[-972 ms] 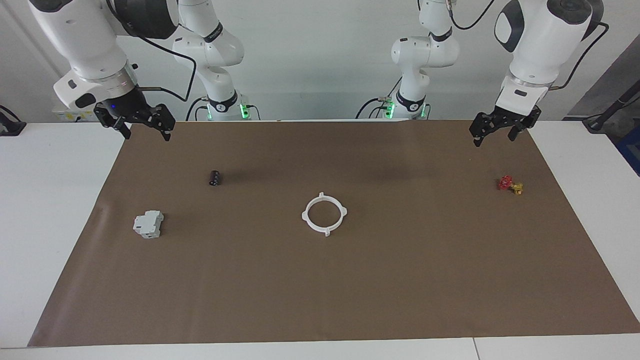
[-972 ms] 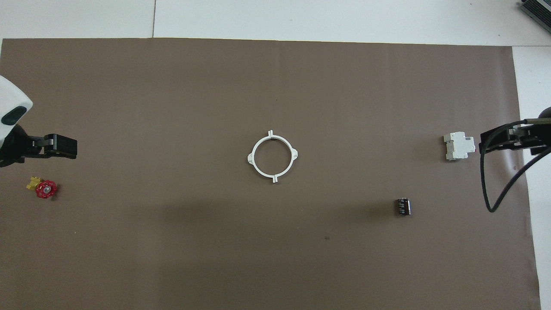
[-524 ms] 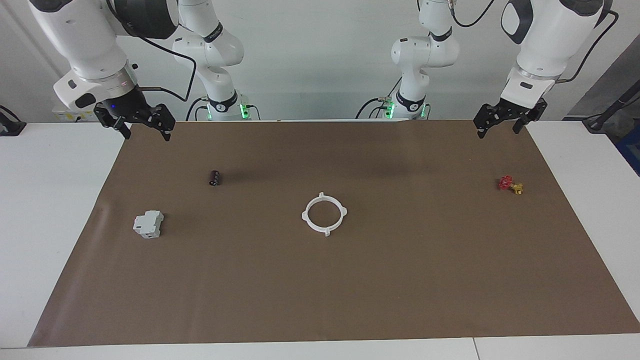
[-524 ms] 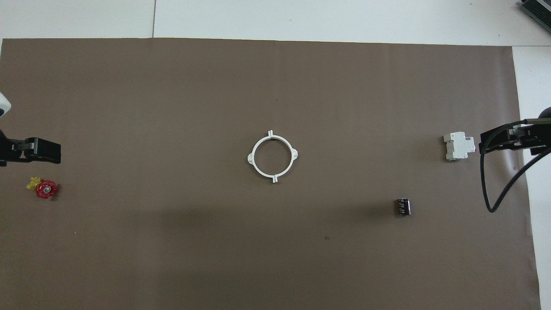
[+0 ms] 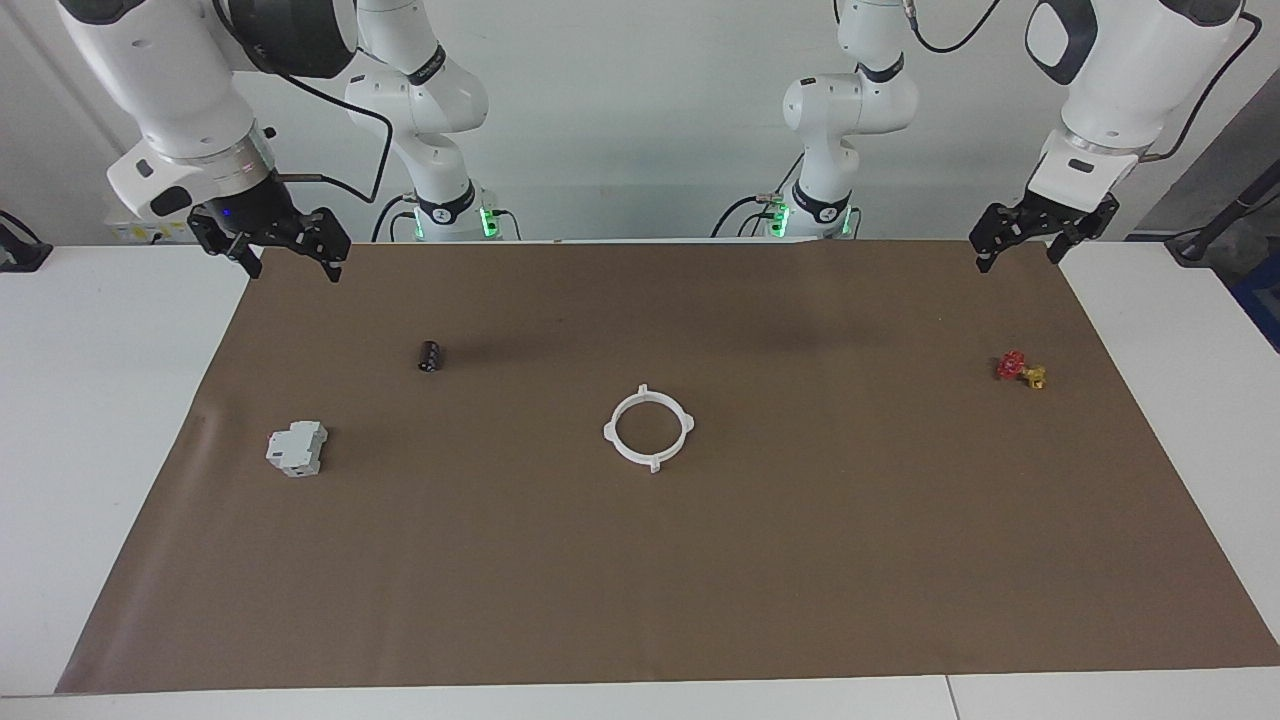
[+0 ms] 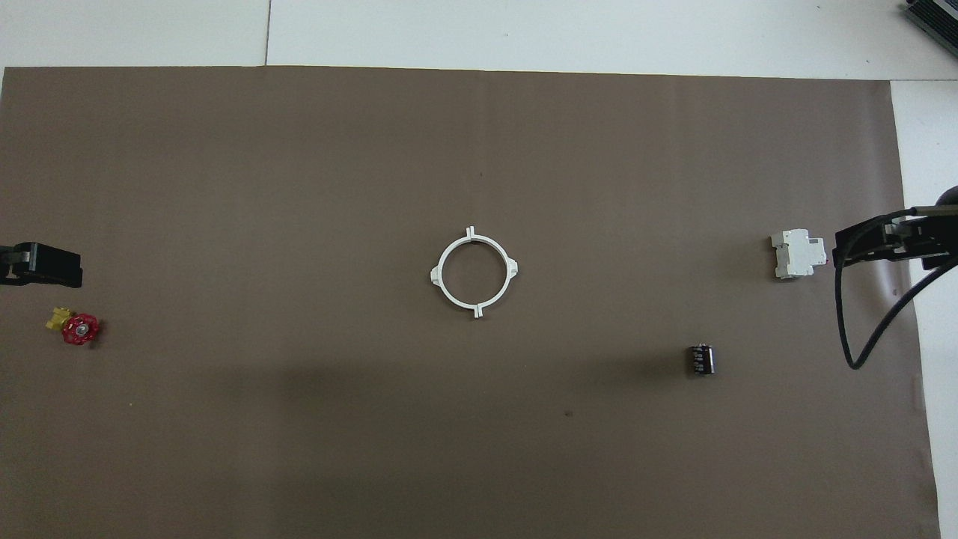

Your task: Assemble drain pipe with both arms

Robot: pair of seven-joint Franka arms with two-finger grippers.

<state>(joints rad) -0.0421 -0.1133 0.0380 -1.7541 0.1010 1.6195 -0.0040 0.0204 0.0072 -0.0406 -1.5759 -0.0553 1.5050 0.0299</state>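
The ring [image 5: 649, 428] lies flat at the middle of the facing view, on the brown mat [image 5: 800, 560], and reads as 2 arcs already joined into 1 circle with 4 nubs. In the overhead view it [image 6: 474, 272] sits dead centre too.

The left gripper [image 5: 1040, 232] hangs at the upper right of the facing view, over the mat's edge, fingers spread and holding nothing. The right gripper [image 5: 270, 240] hangs at the upper left, fingers likewise apart and empty. Both are well apart from the ring.

By its look the ring is light, thin plastic, stiff but likely to flex or pop apart at the 2 seams if squeezed across its width. It will probably skid on the mat. The safest hold seems to be on the rim beside a nub, 1 gripper per arc.

A grey block [image 5: 297, 448], a black cylinder [image 5: 430, 356] and a red valve [image 5: 1020, 369] lie apart from it.
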